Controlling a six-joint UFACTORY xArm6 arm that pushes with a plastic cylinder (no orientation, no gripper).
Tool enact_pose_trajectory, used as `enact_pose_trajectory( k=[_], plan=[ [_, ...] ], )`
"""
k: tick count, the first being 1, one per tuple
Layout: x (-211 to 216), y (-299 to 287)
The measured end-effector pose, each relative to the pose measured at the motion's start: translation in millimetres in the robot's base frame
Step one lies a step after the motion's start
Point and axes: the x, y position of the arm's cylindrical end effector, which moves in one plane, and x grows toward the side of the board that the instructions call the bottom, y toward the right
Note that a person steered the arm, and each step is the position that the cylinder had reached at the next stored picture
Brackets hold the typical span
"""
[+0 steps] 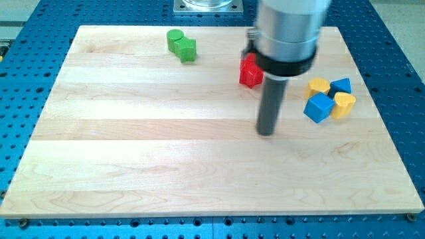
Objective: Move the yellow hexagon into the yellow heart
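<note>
my tip: bare rod end, holds nothing, on open wooden board | yellow hexagon block and yellow heart block: up-right of tip, split by blue cube | likely lining up a push

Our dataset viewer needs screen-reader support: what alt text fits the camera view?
My tip rests on a wooden board, apart from every block. At the view's right cluster two yellow blocks and two blue blocks; a red block and two green blocks sit near the top.

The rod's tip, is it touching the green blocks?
No, my tip stands on bare wood mid-board, far from the green blocks at the view's top left.
</note>
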Motion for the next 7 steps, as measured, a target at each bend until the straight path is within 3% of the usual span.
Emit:
enact_pose_trajectory(
  k=[1,2,6,7],
  plan=[
    [-36.6,49.7],
    [-80.2,64.4],
    [-207.1,82.4],
    [-165.2,84.4]
  ],
)
